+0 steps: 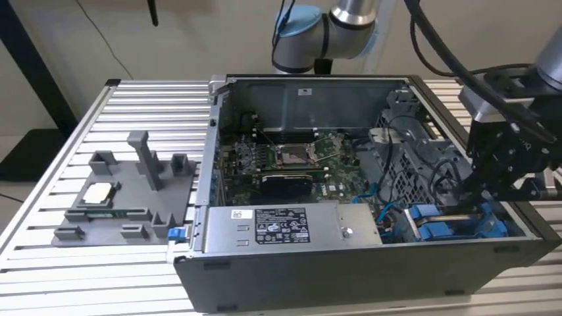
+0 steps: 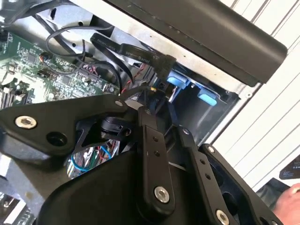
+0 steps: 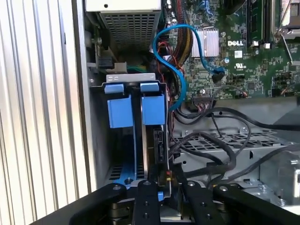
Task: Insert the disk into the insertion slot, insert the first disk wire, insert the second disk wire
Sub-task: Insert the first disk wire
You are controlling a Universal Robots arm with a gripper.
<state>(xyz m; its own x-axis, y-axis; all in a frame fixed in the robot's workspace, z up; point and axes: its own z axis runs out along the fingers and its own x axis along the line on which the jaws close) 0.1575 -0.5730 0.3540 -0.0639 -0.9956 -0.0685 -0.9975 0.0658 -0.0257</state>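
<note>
Down in the bay, black claw (image 3: 165, 183) is part open near a black wire plug (image 3: 163, 175) beside the blue-framed disk (image 3: 153, 112).

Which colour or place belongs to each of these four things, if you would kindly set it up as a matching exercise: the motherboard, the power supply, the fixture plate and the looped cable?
Things:
1. motherboard
2. power supply
3. fixture plate
4. looped cable

Descriptions:
A. blue
B. grey, on the table outside the case
C. green
D. silver, with a printed label

Pairs: 1-C, 2-D, 3-B, 4-A.
</note>
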